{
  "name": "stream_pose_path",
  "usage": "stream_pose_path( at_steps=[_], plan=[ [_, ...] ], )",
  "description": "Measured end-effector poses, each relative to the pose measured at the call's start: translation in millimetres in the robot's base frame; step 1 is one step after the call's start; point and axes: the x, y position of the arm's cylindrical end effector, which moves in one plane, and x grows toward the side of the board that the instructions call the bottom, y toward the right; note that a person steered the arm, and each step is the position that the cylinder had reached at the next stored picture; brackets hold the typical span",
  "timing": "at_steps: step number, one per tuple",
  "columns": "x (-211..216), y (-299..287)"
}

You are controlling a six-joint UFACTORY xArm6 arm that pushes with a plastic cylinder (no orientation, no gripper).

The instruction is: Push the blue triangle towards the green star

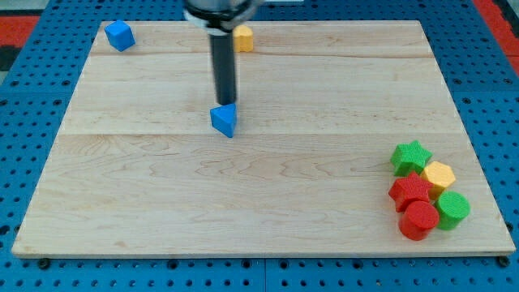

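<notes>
The blue triangle lies left of the board's middle. My tip stands right at its upper edge, touching or almost touching it. The green star sits far off at the view's right, at the top of a cluster of blocks.
Below the star lie a yellow hexagon, a red star-like block, a red cylinder and a green cylinder. A blue cube is at the top left. A yellow block sits at the top, partly behind the rod.
</notes>
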Motion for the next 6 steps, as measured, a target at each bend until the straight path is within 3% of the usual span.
stream_pose_path(
  at_steps=[1, 2, 3, 4, 5, 6],
  plan=[
    [-6.0, -45.3],
    [26.6, -85.7],
    [58.3, -67.9],
    [41.4, -21.3],
    [23.4, -36.4],
    [39.3, 6.1]
  ],
)
